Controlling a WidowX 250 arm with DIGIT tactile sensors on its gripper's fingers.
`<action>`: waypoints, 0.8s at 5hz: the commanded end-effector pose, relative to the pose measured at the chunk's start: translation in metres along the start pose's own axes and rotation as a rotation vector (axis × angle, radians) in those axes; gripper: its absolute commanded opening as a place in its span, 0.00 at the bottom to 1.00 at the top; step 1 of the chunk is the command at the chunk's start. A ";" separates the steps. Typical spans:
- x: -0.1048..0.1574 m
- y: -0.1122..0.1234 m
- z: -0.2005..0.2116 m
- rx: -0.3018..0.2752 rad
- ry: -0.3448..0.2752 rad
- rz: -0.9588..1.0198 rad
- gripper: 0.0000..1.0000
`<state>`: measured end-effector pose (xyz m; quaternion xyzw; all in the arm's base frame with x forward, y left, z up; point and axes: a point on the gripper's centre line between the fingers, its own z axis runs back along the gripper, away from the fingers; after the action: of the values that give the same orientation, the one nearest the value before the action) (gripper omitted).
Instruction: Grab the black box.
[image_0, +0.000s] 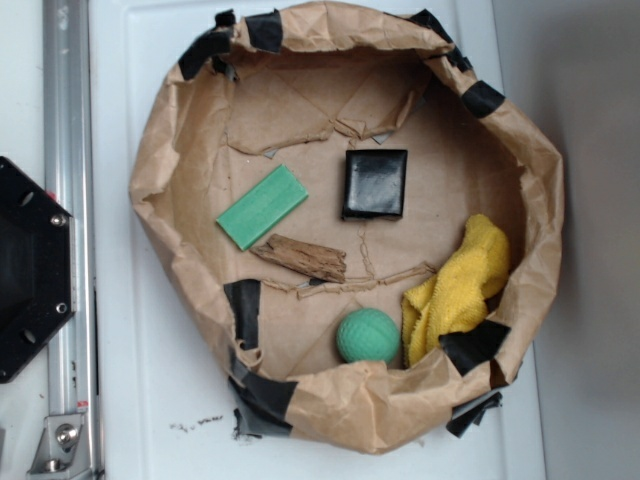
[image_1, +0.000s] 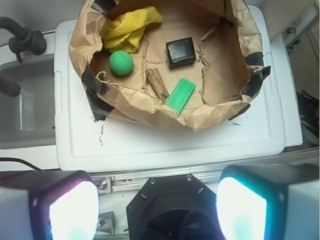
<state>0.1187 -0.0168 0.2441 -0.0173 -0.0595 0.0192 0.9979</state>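
Hanging high with fingers spread and empty, the tool (image_1: 155, 200) risks snagging the crumpled paper wall (image_1: 150, 112) or nudging the wood scrap (image_1: 157, 82) before reaching the black box (image_1: 180, 52).

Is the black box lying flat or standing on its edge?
Flat. The black box shows its broad square face upward, resting on the paper floor of the bowl, apart from the other items.
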 end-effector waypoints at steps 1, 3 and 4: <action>0.000 0.000 0.000 0.000 0.000 0.000 1.00; 0.091 0.023 -0.065 -0.061 -0.005 0.347 1.00; 0.125 0.039 -0.103 -0.057 -0.087 0.591 1.00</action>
<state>0.2533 0.0070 0.1434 -0.0559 -0.0753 0.3017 0.9488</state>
